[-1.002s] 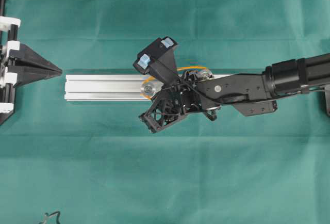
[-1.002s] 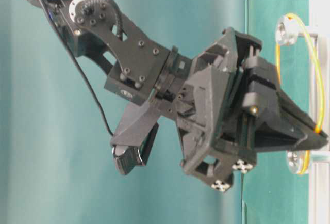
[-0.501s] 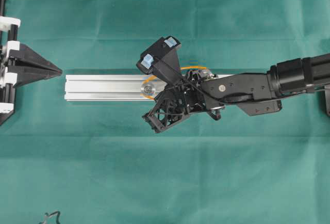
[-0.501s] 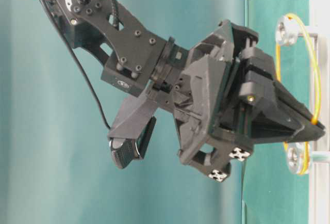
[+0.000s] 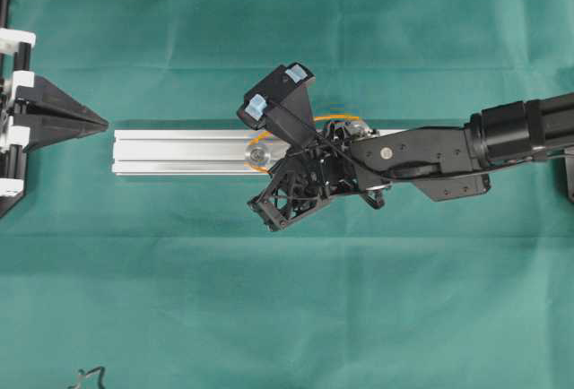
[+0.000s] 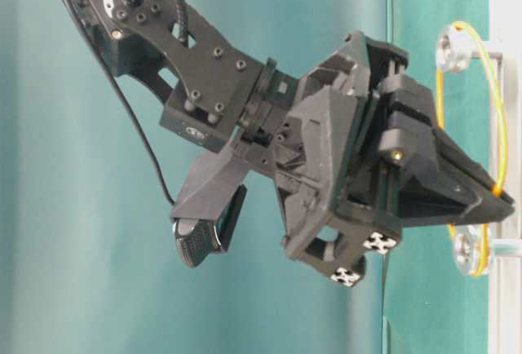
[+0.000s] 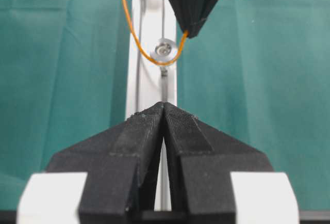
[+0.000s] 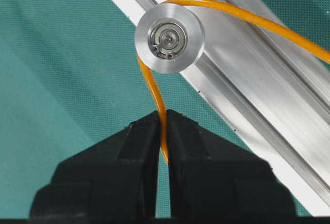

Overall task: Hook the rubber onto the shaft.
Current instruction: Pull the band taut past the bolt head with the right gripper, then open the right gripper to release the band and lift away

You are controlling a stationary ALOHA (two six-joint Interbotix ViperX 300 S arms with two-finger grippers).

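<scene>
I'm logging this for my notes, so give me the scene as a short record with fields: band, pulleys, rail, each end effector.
band: the rubber, orange loop, wrapped around the near pulley and running on along the rail
near pulley: round silver pulley on the rail, band passing around its rim
rail: silver aluminium rail lying on the green cloth
right end effector: pinching the band just beside the pulley
left end effector: shut, empty, parked off the rail's end
</scene>
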